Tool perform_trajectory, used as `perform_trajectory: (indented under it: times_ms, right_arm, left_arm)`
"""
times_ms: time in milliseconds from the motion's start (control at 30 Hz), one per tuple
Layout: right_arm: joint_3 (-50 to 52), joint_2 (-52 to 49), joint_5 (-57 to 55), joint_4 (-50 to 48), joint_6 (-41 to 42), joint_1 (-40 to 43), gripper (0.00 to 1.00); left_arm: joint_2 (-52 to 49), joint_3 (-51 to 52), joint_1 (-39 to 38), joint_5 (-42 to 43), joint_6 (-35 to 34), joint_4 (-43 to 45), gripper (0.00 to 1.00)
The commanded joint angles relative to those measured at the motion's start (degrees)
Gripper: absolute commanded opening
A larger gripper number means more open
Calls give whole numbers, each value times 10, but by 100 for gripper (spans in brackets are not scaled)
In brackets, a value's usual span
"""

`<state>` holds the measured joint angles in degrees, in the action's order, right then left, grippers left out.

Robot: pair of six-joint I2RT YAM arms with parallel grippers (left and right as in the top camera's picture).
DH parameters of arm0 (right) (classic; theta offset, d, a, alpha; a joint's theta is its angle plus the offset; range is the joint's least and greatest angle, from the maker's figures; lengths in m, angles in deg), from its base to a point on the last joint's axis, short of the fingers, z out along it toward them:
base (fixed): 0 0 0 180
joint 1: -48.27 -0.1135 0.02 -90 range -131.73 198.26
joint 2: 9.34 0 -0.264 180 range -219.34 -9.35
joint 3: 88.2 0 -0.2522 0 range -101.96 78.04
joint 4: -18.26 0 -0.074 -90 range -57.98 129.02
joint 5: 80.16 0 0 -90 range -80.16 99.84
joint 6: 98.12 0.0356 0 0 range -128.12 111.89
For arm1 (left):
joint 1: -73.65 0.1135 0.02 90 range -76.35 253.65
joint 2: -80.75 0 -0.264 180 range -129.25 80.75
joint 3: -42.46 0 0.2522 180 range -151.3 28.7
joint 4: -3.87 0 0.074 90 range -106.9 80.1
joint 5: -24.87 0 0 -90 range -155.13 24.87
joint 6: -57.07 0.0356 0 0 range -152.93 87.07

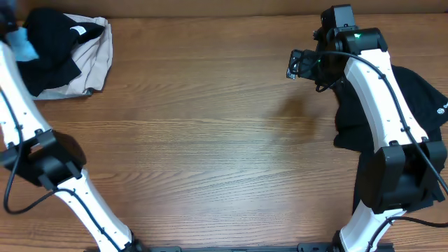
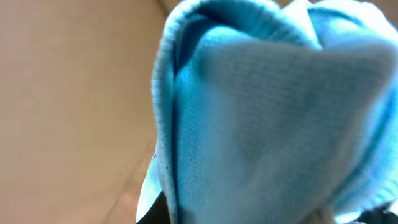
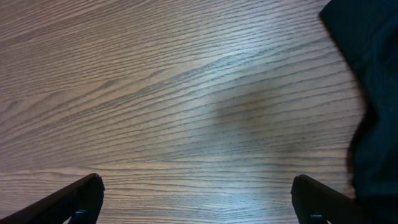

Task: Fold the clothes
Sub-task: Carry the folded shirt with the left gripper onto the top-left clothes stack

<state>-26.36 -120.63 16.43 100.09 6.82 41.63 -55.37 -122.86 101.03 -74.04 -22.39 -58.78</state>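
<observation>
A pile of clothes lies at the table's far left: a black garment [image 1: 50,42] on top of a beige one [image 1: 98,59]. My left gripper [image 1: 10,33] is at that pile, shut on a light blue knit garment [image 1: 26,47]. That garment covers the centre and right of the left wrist view [image 2: 267,118] and hides the fingers. A second black garment [image 1: 420,98] lies at the right edge and shows in the right wrist view [image 3: 367,74]. My right gripper [image 1: 299,65] is open and empty over bare wood [image 3: 198,186], left of that black garment.
The wooden table [image 1: 210,140] spans the view. The right arm's white links cross over the black garment on the right. The left arm rises along the left edge.
</observation>
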Motion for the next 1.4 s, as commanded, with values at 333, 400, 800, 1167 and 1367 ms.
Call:
perform_trajectory:
  times_ms: [333, 400, 800, 1167, 1367]
  right_arm:
    - [-5, 1, -5, 2, -3, 0, 100]
    - [-5, 1, -5, 2, -3, 0, 100]
    - [-6, 1, -1, 18, -3, -1, 100]
    - [-6, 1, -5, 34, -3, -1, 100]
    - [-6, 1, -5, 35, -3, -1, 100]
  left_arm:
    - [-67, -15, -147, 51, -12, -83, 100]
    - [-56, -22, -155, 51, -34, -111, 100]
    - [47, -29, -143, 53, 7, -150, 100]
    - [-71, -27, -74, 78, 40, 46, 100]
    - [-159, -27, -47, 150, 9, 67, 100]
